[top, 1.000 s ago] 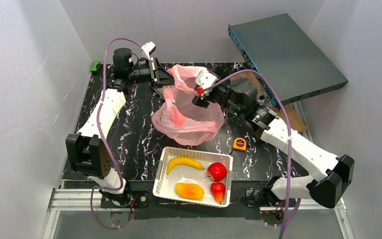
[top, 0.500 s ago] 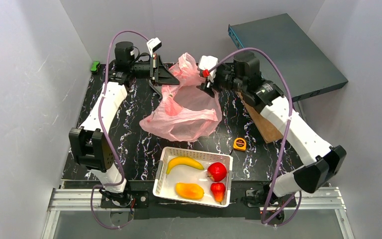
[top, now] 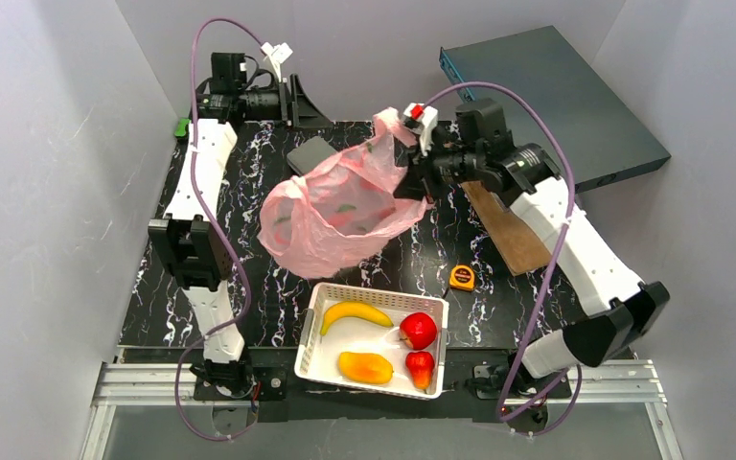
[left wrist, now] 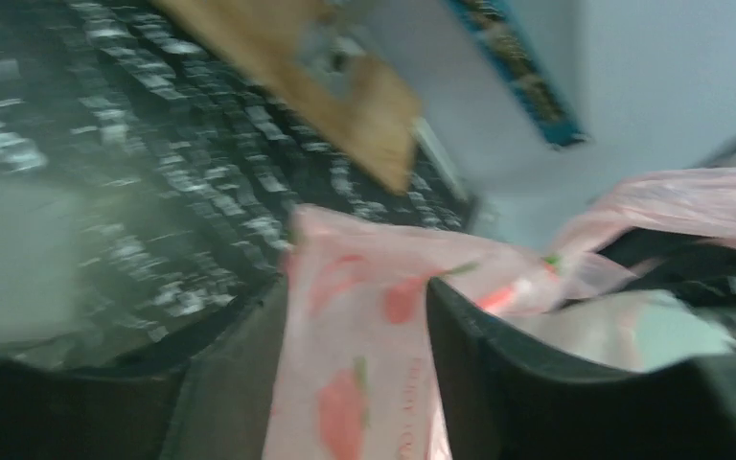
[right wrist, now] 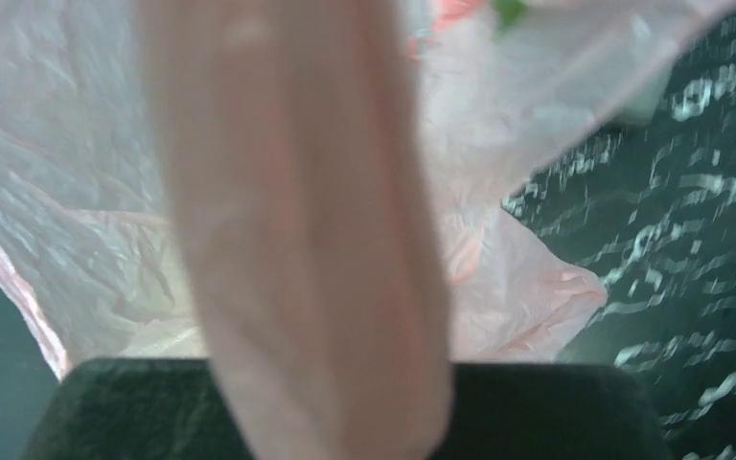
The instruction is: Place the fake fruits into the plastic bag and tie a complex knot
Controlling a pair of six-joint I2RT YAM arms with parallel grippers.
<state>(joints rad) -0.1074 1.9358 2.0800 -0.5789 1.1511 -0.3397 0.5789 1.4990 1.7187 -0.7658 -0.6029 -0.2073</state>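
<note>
Jaws first: the right gripper is clamped on the plastic bag, pinching its upper right rim and holding that corner up off the table. In the right wrist view a broad pink strip runs straight down the middle and over the dark finger base.

Left gripper, different story. It sits high by the back wall, apart from the bag's body in the top view. Yet its own blurred wrist view shows a pink strip printed with red fruit lying in the gap between the two dark fingers. Pinching it or only framing it? Cannot tell.

The bag itself sits mid-table, crinkled and translucent. Its mouth gapes toward the back left and a low lobe sags out to the left. Its near edge is just behind the white lattice basket.

Over to that basket, at the near edge between the two arm bases. Inside lie the banana at back left and the mango in front of it. The apple is at back right, and the small red pointed fruit lies close in front of the apple.

Further out, a tape measure lies on the table just right of the basket's far corner. A flat grey pad lies behind the bag, near the left gripper. A wooden board lies under the right arm, and a dark box with a blue edge sits at back right. A small green object sits at the back left corner.
</note>
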